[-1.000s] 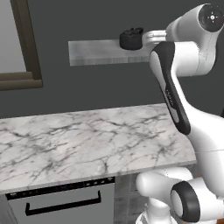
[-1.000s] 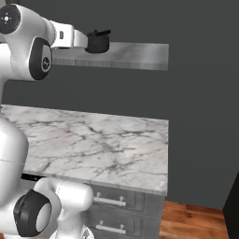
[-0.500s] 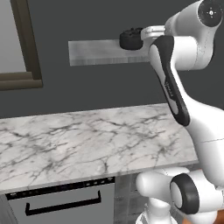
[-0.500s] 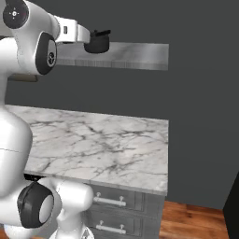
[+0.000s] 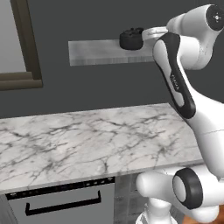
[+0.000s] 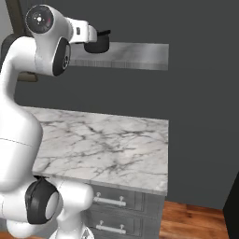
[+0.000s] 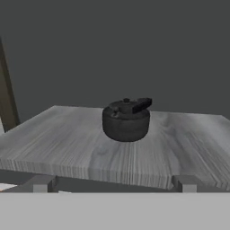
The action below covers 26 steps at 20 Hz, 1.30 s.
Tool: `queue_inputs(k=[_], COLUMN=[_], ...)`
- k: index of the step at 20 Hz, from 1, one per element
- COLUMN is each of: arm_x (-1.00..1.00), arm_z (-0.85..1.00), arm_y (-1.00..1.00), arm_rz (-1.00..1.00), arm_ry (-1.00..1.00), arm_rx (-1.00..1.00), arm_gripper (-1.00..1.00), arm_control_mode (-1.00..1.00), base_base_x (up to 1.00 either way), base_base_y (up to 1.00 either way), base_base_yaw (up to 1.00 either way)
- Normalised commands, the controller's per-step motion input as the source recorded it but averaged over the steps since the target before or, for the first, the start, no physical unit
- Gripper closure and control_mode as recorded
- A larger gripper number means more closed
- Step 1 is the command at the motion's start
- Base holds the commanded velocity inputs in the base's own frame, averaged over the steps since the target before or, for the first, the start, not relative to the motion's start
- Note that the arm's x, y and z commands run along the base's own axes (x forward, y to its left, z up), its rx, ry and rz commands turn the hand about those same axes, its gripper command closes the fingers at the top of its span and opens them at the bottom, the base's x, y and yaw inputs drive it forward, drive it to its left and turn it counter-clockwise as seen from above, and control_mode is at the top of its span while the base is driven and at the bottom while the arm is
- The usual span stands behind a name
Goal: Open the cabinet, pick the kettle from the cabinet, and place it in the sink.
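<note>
The kettle (image 7: 126,120) is small, squat and matte black, with a lid knob and a dark handle on top. It stands upright on a grey wood-grain shelf (image 7: 67,143) fixed high on the dark wall. My gripper (image 7: 114,184) is level with the shelf's near edge, a short way in front of the kettle. It is open, and its fingertips (image 7: 42,183) stand wide apart with nothing between them. From the base the kettle (image 5: 131,38) sits just beyond the white hand; it also shows as kettle (image 6: 97,45) on the shelf (image 6: 135,55). The cabinet's doors and the sink are out of view.
A white-grey marble counter (image 5: 87,144) runs below the shelf, ending at its right edge (image 6: 165,158). Grey drawers with bar handles (image 6: 109,201) sit under it, beside a dark appliance front with a handle (image 5: 63,205). A brown window frame (image 5: 26,43) is at the left.
The arm has swung forward, bringing the hand nearer to the kettle on the shelf. The kettle has not moved and the gripper has stayed open.
</note>
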Motion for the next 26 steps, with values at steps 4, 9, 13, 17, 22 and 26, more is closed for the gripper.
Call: queue_inputs(k=[4,9,13,17,22,26], arm_x=[0.31,0.20,0.19,0.23,0.25,0.28], arm_z=[-0.01,0.00,0.00,0.00,0.00,0.01], arm_y=[0.00,-0.01,-0.01,-0.01,0.00,0.00], arm_rz=[0.00,0.00,0.00,0.00,0.00,0.00], arm_ry=[0.05,0.00,0.00,-0.01,0.00,0.00], arm_rx=[0.00,0.00,0.05,0.12,0.08,0.05], arm_gripper=[-1.00,-1.00,-1.00,-1.00,-1.00,-1.00], arm_control_mode=[-1.00,-1.00,-1.00,-1.00,-1.00,-1.00], base_base_x=[0.00,0.00,0.00,0.00,0.00,0.00], base_base_y=[0.00,0.00,0.00,0.00,0.00,0.00], base_base_yaw=[0.00,0.00,0.00,0.00,0.00,0.00])
